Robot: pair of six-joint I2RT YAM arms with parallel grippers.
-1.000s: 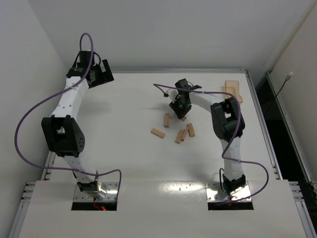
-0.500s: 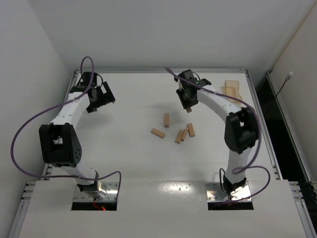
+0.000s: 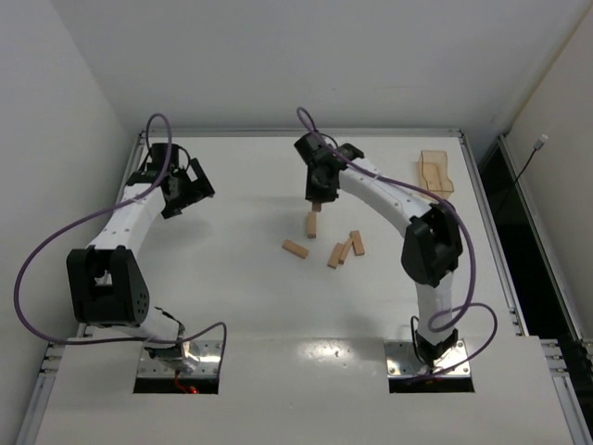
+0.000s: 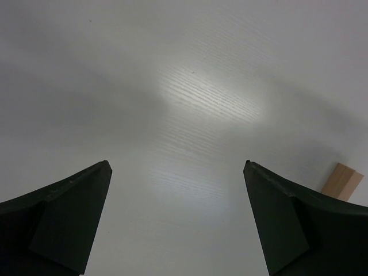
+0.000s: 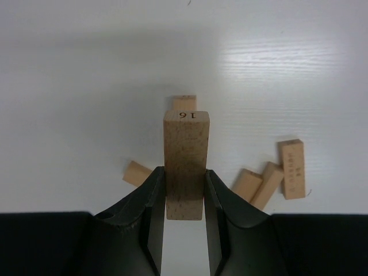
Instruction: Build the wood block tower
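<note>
One wood block [image 5: 185, 164] stands clamped between the right jaws, another block [image 5: 184, 102] just beyond it; left jaws gape empty.

Light-tan, speckled wood block [image 5: 186, 144]; black right end effector [image 5: 183, 175]; white, faintly grained table [image 4: 201, 103]; tray [image 3: 434, 170] seemingly amber.

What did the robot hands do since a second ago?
The right hand grabbed a wood block from the pile, lifted it and carried it left, toward the lone block. The left hand pulled back slightly, open. The pile and lone block stayed put.
</note>
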